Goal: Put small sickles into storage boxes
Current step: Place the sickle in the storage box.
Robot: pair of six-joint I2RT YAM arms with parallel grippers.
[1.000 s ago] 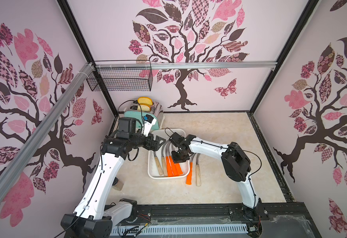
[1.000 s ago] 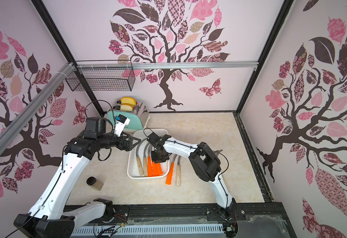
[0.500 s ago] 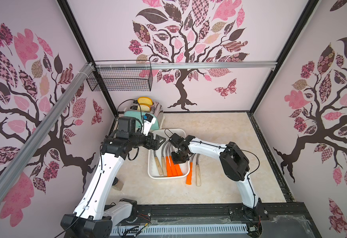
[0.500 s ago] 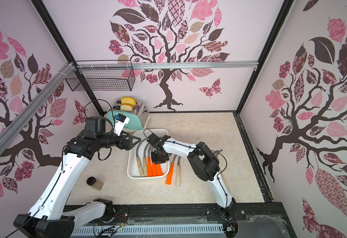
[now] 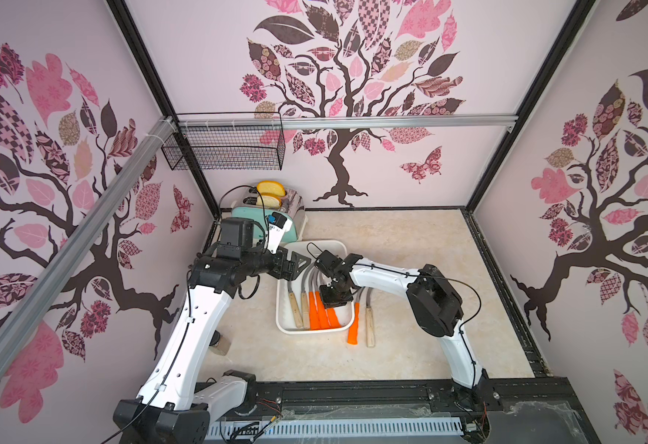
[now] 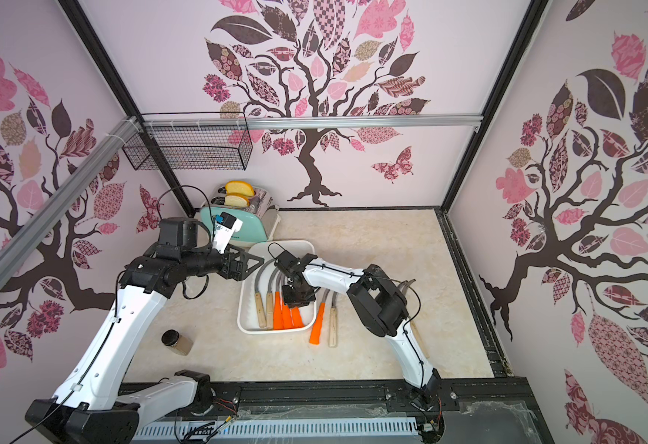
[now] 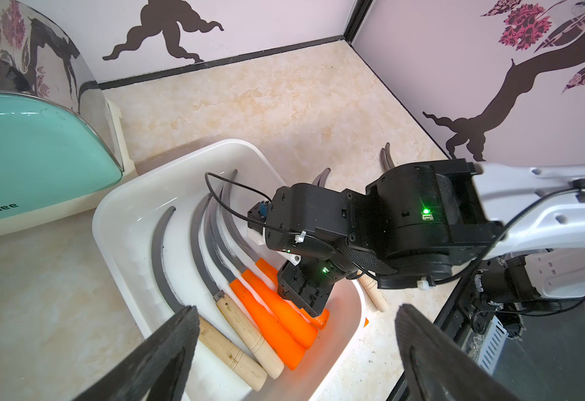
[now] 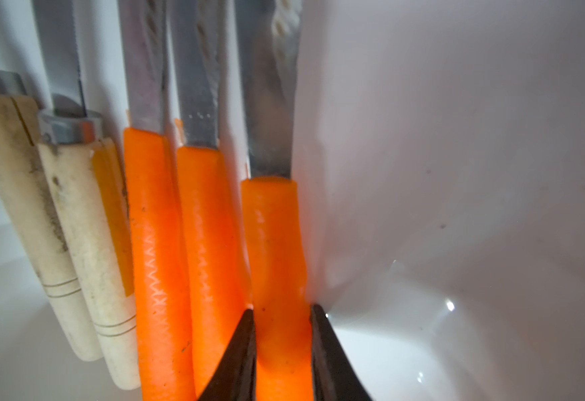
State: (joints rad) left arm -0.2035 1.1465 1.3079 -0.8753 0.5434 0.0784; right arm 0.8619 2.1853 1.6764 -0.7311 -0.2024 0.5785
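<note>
The white storage box (image 5: 278,307) (image 6: 240,315) lies mid-table. It holds two wooden-handled small sickles (image 5: 295,311) and three orange-handled ones side by side. My right gripper (image 5: 337,303) (image 8: 282,309) reaches down into the box, shut on the handle of the orange sickle (image 8: 272,225) nearest the box's right wall (image 8: 423,173). Just right of the box, an orange sickle (image 5: 354,325) and a wooden one (image 5: 369,326) lie on the table. My left gripper (image 5: 303,265) (image 7: 296,310) hovers open over the box's far left part, holding nothing.
A mint toaster (image 5: 272,219) with bread stands behind the box. A small dark-lidded jar (image 6: 176,341) sits near my left arm. A black wire basket (image 5: 226,148) hangs on the back rail. Another sickle's blade (image 6: 407,285) shows behind my right arm's elbow.
My right gripper has lowered slightly within the box, still holding the orange sickle. The left arm has not moved.
</note>
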